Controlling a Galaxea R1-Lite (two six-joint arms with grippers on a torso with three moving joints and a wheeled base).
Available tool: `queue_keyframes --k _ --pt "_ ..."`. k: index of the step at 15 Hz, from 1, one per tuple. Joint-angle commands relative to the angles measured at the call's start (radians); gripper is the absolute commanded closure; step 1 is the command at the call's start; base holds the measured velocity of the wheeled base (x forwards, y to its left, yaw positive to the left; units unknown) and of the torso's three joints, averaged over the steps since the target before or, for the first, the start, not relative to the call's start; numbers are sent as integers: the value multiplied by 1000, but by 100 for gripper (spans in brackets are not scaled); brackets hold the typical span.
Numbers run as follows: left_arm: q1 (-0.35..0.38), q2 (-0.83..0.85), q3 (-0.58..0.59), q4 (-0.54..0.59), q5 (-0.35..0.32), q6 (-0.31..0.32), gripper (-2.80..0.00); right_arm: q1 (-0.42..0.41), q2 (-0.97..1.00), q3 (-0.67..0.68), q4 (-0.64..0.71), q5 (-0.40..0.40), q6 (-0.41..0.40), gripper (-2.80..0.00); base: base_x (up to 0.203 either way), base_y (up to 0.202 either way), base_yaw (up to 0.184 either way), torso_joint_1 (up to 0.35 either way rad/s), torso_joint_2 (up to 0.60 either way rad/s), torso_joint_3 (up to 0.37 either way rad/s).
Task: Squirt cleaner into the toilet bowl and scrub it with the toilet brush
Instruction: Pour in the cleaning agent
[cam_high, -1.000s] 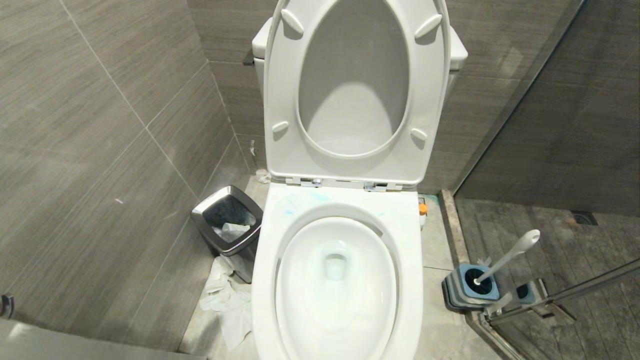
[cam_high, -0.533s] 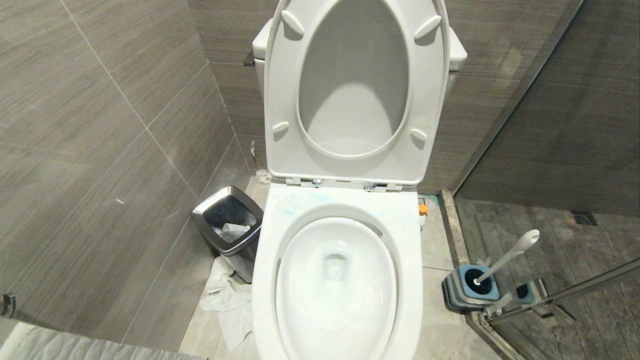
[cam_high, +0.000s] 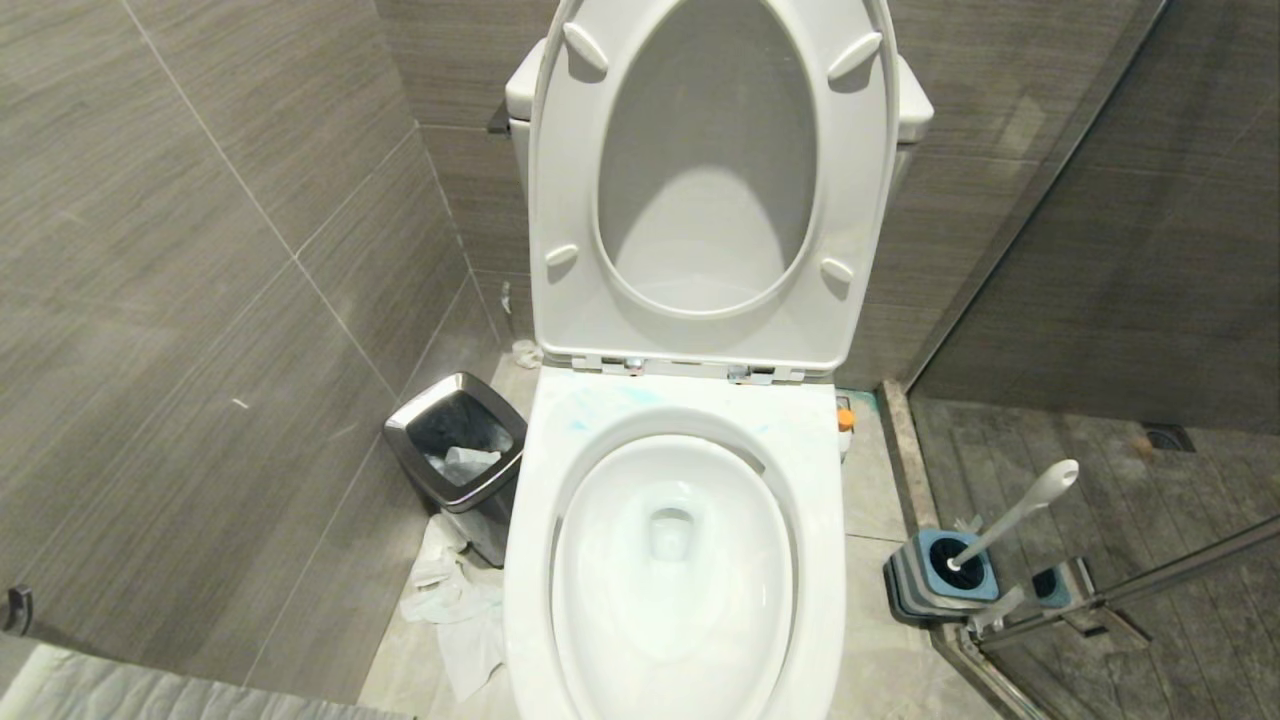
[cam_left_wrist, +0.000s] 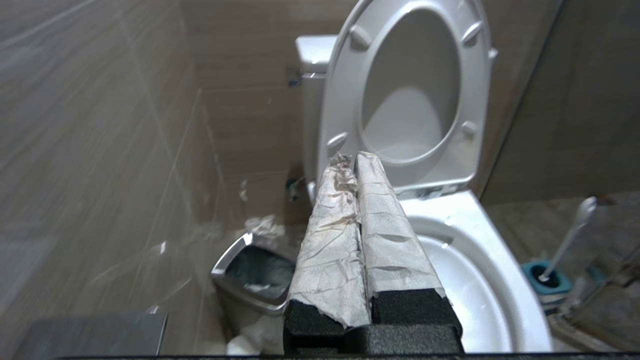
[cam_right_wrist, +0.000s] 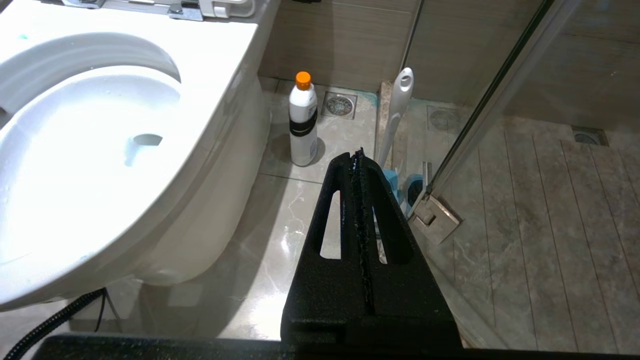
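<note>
The white toilet bowl (cam_high: 820, 560) stands in the middle with seat and lid raised. Teal smears of cleaner (cam_high: 600, 405) mark its back rim, and the water looks faintly tinted. To the bowl's right the toilet brush (cam_high: 1015, 510) leans in its blue-grey holder (cam_high: 935, 580) on the floor. My left gripper (cam_left_wrist: 350, 159), its fingers wrapped in white tape, is shut on nothing, up in the air and pointing at the raised seat. My right gripper (cam_right_wrist: 357, 154) is shut and empty, above rim height in front of the bowl's right side, short of the brush handle (cam_right_wrist: 397, 107).
A white bottle with an orange cap (cam_right_wrist: 303, 120) stands on the floor between bowl and brush. A chrome-rimmed black bin (cam_high: 455, 450) and crumpled tissue (cam_high: 455, 610) lie left of the bowl. A glass shower door with a metal hinge (cam_right_wrist: 434, 215) closes the right side.
A pale quilted surface has come into the lower-left corner of the head view where a flat grey one was. Toilet, brush and bin have not moved.
</note>
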Motion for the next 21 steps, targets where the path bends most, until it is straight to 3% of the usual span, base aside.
queue_keyframes --k 1,4,8,11,15,17,18,21 --pt "-15 -99 91 2 18 16 0 0 0 25 -1 0 -1 0 0 0 0 0 0 0" --pt "-25 -241 248 0 39 35 0 0 0 25 -1 0 -1 0 0 0 0 0 0 0" --pt "-26 -248 294 -36 40 43 0 0 0 25 -1 0 -1 0 0 0 0 0 0 0" --pt "-26 -248 368 -52 43 94 0 0 0 26 -1 0 -1 0 0 0 0 0 0 0" --pt "-26 -248 625 -258 61 131 0 0 0 25 -1 0 -1 0 0 0 0 0 0 0" --pt "-26 -248 752 -371 114 133 0 0 0 26 -1 0 -1 0 0 0 0 0 0 0" --pt "-26 -248 765 -359 165 126 0 0 0 25 -1 0 -1 0 0 0 0 0 0 0" --pt "-26 -248 762 -168 278 114 0 0 0 25 -1 0 -1 0 0 0 0 0 0 0"
